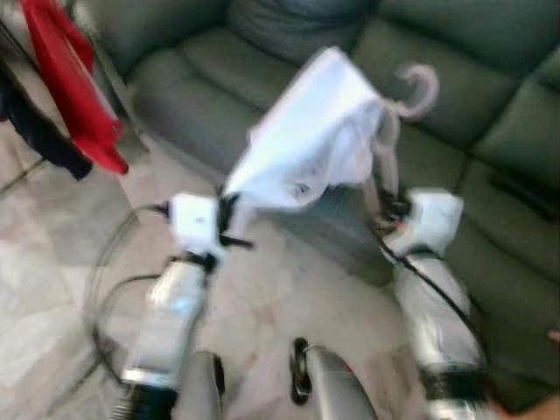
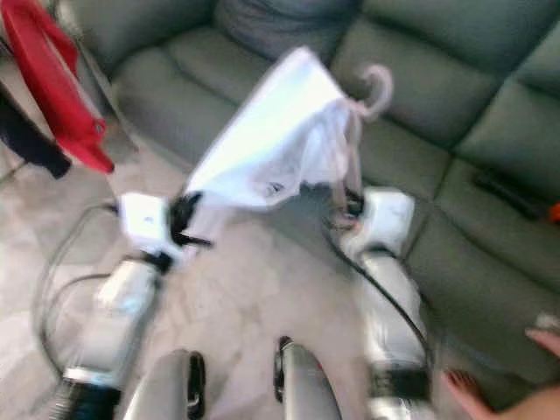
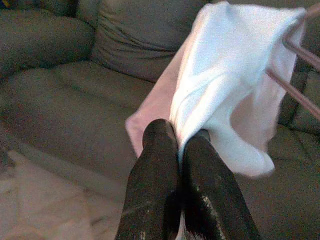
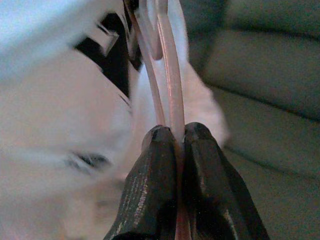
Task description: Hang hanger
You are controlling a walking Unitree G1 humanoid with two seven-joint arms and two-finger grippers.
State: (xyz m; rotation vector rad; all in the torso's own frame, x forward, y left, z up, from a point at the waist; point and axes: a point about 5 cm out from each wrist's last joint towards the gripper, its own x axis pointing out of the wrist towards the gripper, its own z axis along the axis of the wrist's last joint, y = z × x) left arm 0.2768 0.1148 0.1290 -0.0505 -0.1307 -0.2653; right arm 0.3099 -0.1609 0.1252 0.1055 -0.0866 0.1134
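Left gripper (image 1: 229, 213) pinching white garment (image 1: 306, 136) hem above grey sofa (image 1: 490, 114), right gripper (image 1: 389, 210) clamping pink hanger (image 1: 418, 87), left wrist view showing fingers (image 3: 155, 150) closing on cloth, right wrist view showing fingers (image 4: 155, 150) squeezing hanger's bars.

Head views blurred; hanger (image 1: 418, 92) smeared
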